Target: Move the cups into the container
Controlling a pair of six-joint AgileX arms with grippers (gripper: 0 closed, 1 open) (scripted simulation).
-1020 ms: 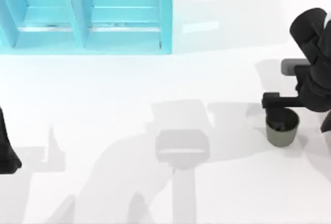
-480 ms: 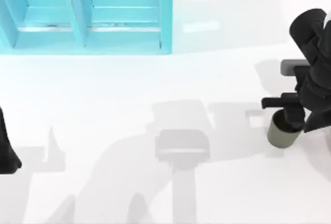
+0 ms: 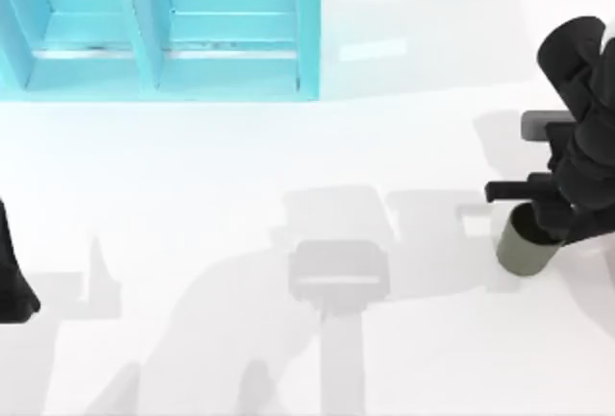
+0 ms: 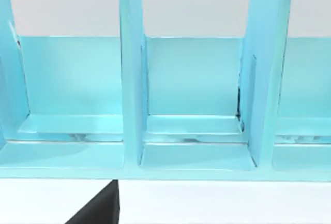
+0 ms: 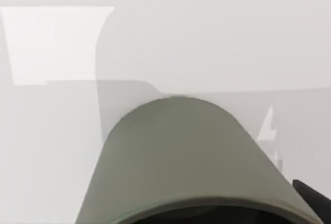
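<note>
Right gripper (image 3: 543, 212) at the table's (image 3: 192, 166) right edge, its fingers down over the rim of the olive-grey cup (image 3: 524, 248) (whether they clamp it cannot be told). Cup upright, well apart from the blue container (image 3: 159, 27) at upper left. Left arm (image 3: 12, 277) parked at the left edge.

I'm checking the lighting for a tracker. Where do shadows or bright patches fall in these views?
Top view: soft grey arm shadows spread over the white table at centre and beside the olive-grey cup, with a pale bright patch near the blue container. Right wrist view: a bright rectangle and grey shadow lie beyond the cup.
</note>
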